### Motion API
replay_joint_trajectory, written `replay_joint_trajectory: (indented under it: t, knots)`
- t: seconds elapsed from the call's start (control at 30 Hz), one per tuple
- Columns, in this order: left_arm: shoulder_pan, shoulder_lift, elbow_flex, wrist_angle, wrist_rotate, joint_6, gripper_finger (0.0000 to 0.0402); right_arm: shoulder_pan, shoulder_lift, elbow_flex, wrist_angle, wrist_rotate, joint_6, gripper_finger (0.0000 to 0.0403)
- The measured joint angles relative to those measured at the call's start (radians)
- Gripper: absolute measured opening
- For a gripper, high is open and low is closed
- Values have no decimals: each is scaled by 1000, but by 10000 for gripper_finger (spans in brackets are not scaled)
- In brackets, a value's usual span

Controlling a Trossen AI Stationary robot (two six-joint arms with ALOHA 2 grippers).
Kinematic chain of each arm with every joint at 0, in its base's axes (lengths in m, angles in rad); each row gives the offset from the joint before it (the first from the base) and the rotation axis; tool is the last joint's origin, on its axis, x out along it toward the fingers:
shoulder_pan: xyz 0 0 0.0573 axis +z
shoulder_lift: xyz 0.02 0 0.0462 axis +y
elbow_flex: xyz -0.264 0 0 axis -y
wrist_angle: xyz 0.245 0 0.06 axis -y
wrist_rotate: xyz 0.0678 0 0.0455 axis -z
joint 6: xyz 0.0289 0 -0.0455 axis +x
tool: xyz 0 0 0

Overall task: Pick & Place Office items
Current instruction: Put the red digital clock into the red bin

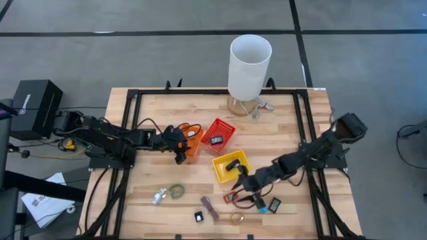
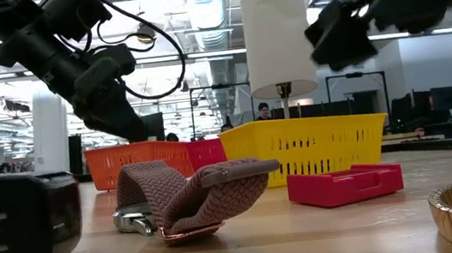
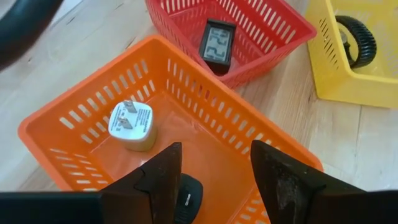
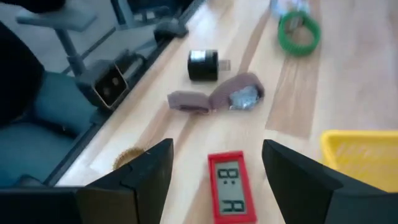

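Behind my left claw (image 3: 214,180), a dark object (image 3: 186,198) in the orange basket (image 3: 74,118) was mostly hidden; I couldn't tell what it was. That claw hung spread over the basket, beside the white plug (image 3: 132,124). My right claw (image 4: 217,171), reaching low over the desk (image 4: 298,106), was spread above the red display block (image 4: 227,185), near the brown strip (image 4: 214,98) and green ring (image 4: 298,32).

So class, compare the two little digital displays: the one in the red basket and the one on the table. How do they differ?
The basket display has a black case; the table display has a red one. The black one lies inside the red basket; the red one lies on bare wood between the right gripper's open fingers. Both are small rectangles with grey digit screens.
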Motion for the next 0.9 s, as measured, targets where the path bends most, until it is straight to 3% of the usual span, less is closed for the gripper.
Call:
replay_joint_trajectory:
  t: [0.4,0.7,0.9]
  knots:
    - [0,0,0,17,-2,0,185,-15,232,140,-92,-1,21,238]
    - [-1,0,0,31,-1,0,185,-19,219,152,-142,0,11,238]
    - [-1,0,0,34,-1,0,185,-19,154,258,-436,0,5,238]
